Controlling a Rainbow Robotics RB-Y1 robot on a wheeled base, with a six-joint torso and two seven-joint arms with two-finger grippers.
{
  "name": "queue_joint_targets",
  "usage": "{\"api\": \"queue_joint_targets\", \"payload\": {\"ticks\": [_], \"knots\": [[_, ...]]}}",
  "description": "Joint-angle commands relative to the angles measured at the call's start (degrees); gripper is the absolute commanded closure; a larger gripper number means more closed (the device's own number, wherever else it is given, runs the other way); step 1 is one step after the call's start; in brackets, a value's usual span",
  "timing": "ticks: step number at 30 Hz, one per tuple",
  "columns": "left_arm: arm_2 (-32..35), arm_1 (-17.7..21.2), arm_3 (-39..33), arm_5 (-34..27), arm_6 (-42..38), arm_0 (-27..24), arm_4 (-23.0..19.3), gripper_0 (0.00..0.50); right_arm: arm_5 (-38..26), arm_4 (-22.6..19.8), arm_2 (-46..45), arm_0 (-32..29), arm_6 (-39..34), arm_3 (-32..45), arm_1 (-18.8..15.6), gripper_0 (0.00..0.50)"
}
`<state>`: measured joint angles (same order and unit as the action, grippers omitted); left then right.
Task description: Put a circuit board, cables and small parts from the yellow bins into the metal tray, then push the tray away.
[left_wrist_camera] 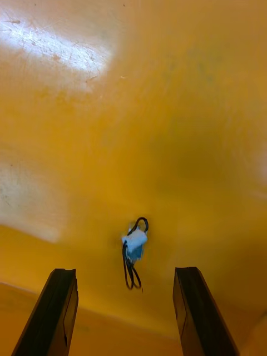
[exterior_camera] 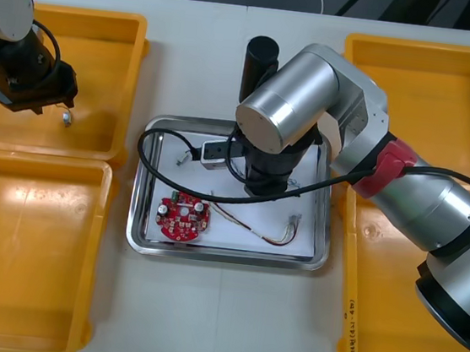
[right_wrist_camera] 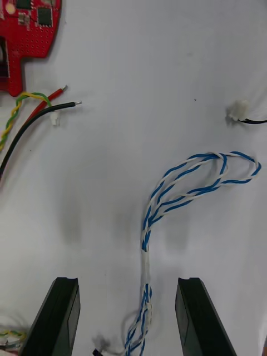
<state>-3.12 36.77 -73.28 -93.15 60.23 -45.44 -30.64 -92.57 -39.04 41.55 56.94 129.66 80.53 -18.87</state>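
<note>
Small white connector with black wire noted on the floor of the yellow bin at the desk's far left corner, toward that bin's near edge. It is seen just ahead of the left end effector, centred between the two fingers, its long axis running away from them, crosswise to their closing line. Left end effector is held wide open; nothing is gripped or touched. This arm is judged much the nearer.

Right end effector is held over the metal tray at mid-desk, equally open and empty. The blue and white cable lies loose between its fingers. Circuit board and red and yellow cable are already laid in the tray.
</note>
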Motion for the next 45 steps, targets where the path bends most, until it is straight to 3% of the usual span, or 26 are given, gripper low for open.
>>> {"api": "queue_joint_targets", "payload": {"ticks": [1, 13, 19, 26, 33, 45], "knots": [[1.98, 2.34, -2.40, -0.63, 5.25, -2.81, -0.56, 0.000, -3.67, -1.21, -5.78, 0.01, 1.21, 5.26, 0.76, 0.000], [-0.39, 1.64, 1.82, 2.10, 6.13, -3.34, -2.23, 0.000, -16.41, -2.53, -18.08, -0.08, -1.87, 11.85, -0.73, 0.000], [-2.33, 1.64, 4.63, 4.03, 6.75, -4.04, -3.73, 0.000, -17.43, -5.78, -19.58, -0.78, -9.07, 17.65, -6.00, 0.000], [-3.56, 1.46, 7.62, 6.58, 7.62, -4.13, -5.04, 0.000, -17.43, -14.22, -23.44, -5.09, -18.30, 22.75, -13.12, 0.000], [-3.65, 1.46, 9.38, 7.46, 8.59, -4.04, -6.27, 0.000, -17.43, -17.21, -25.03, -9.22, -27.79, 29.16, -19.01, 0.000], [-3.91, 1.46, 12.72, 9.21, 10.26, -4.04, -7.59, 0.000, -17.43, -22.65, -30.47, -16.60, -42.38, 35.49, -26.22, 0.000]]}}
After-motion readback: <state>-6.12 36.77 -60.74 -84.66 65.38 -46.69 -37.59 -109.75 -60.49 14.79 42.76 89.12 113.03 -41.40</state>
